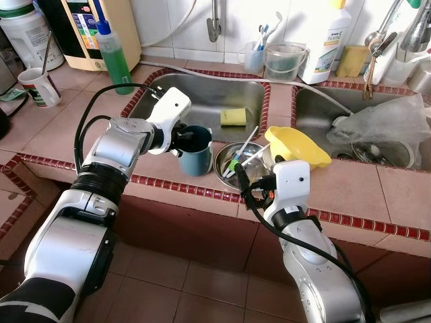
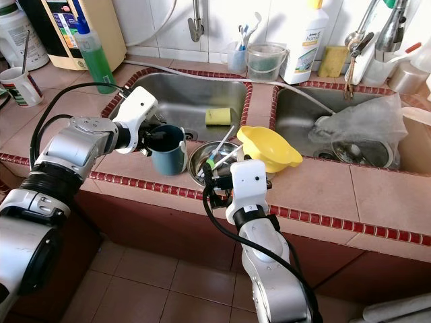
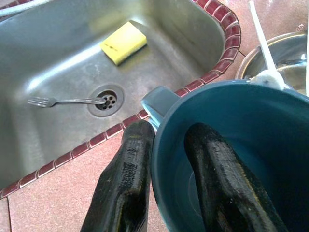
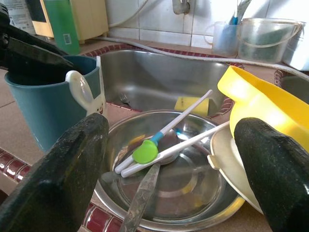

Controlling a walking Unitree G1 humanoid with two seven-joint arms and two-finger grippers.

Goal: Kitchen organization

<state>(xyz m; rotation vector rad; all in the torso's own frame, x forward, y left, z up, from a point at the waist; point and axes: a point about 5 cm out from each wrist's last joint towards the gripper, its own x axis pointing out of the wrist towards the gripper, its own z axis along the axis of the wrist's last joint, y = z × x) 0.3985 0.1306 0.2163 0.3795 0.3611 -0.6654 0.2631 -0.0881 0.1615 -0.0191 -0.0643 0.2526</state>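
A brushed, dull-shining steel is being shown by the sink [image 3: 58, 48], and the same metal, more mirror-like, by the bowl [image 4: 193, 203] on the worktop [image 1: 377, 195], which is being covered in matt pinkish tiles edged with glossy red ones. The blue mug [image 3: 251, 145] is being seen as smooth and softly glossy, likely plastic, while the yellow bowl [image 4: 260, 106] is being shown in shiny plastic and the yellow sponge [image 3: 123, 42] in a porous, matt foam. A rough, grainy black rubber is being displayed by the fingers [image 3: 123, 188] of the left gripper [image 3: 169, 183], and the arms' casings are being shown in silver metal and smooth white plastic.
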